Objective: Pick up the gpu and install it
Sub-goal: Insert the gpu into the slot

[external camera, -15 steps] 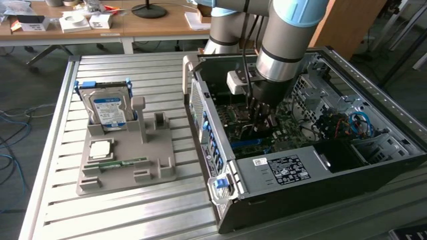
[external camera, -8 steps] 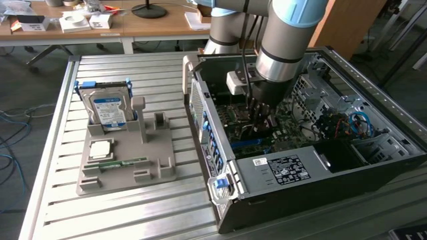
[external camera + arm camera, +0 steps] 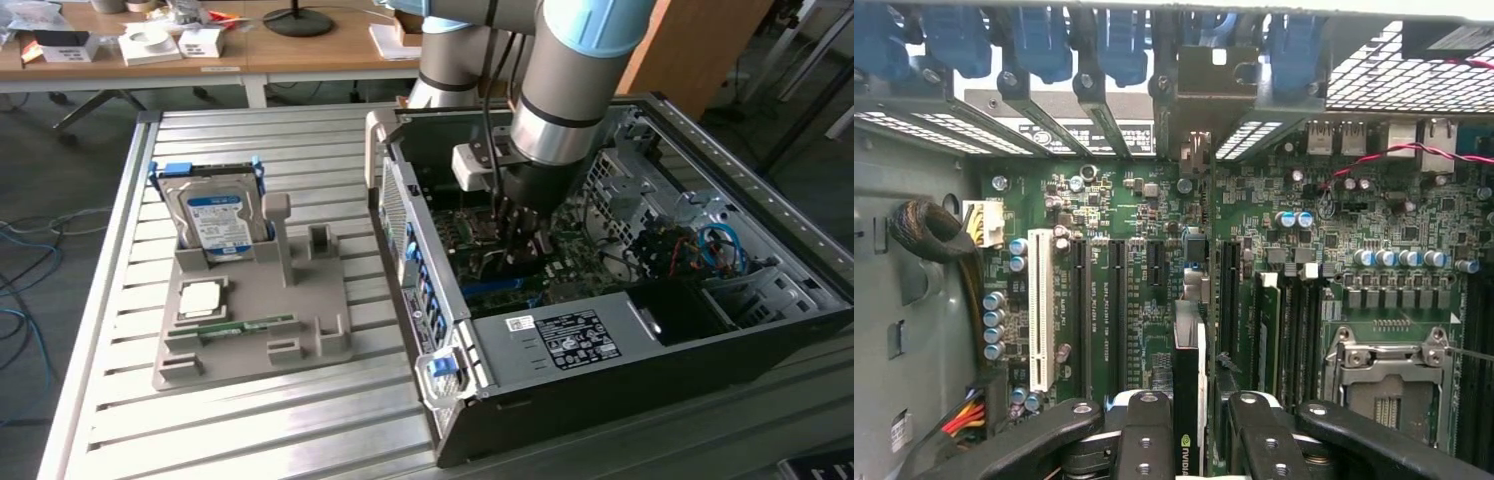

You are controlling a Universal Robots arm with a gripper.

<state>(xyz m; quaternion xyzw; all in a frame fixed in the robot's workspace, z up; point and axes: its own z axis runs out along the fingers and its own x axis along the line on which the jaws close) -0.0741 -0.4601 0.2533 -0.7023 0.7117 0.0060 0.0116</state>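
My gripper is shut on the gpu, which I see edge-on as a thin dark card with a green logo between the two black fingers. The card stands upright over the green motherboard, running in line with the black expansion slots. Its silvery end bracket reaches the rear slot openings of the case. Whether the card's edge sits in a slot is hidden. In the exterior view the gripper is lowered deep inside the open PC case.
A white slot, memory slots and the CPU socket flank the card. Cables lie at the case's far side. On the slatted table, a grey holder carries a hard drive, a chip and a green memory stick.
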